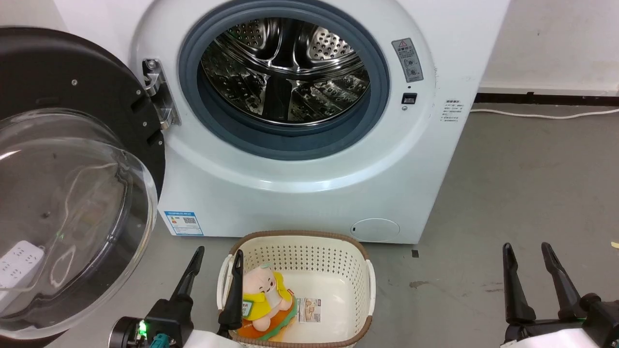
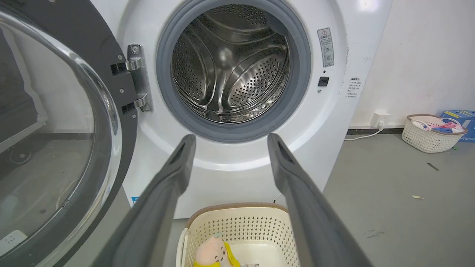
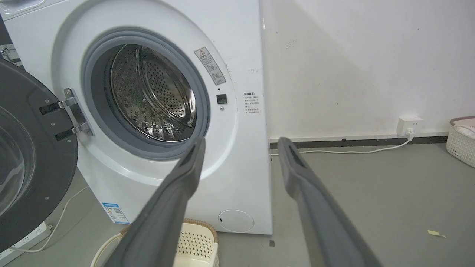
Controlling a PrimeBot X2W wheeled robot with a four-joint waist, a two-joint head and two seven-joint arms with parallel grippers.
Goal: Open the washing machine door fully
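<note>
Head view: the left gripper [image 1: 218, 251] rises at the lower left, its two dark fingers spread apart and holding nothing, one tip in front of the rim of a cream laundry basket [image 1: 300, 235] that sits on the grey floor [image 1: 522, 183]. The right gripper [image 1: 526, 246] rises at the lower right, its fingers likewise parted and empty, over bare floor. In the basket lies a pink plush toy [image 1: 263, 295] dressed in yellow. Just behind the basket stands the washing machine [image 1: 300, 193], white, its steel drum [image 1: 285, 72] exposed inside a grey rubber gasket [image 1: 290, 145]. The washing machine door [image 1: 72, 183] hangs wide open at the left on a metal hinge [image 1: 159, 94]. Its black inner face and bulging clear glass bowl are turned toward the camera, apart from both grippers. A blue sticker [image 1: 184, 223] and a small round flap [image 1: 375, 229] sit low on the machine's front.
</note>
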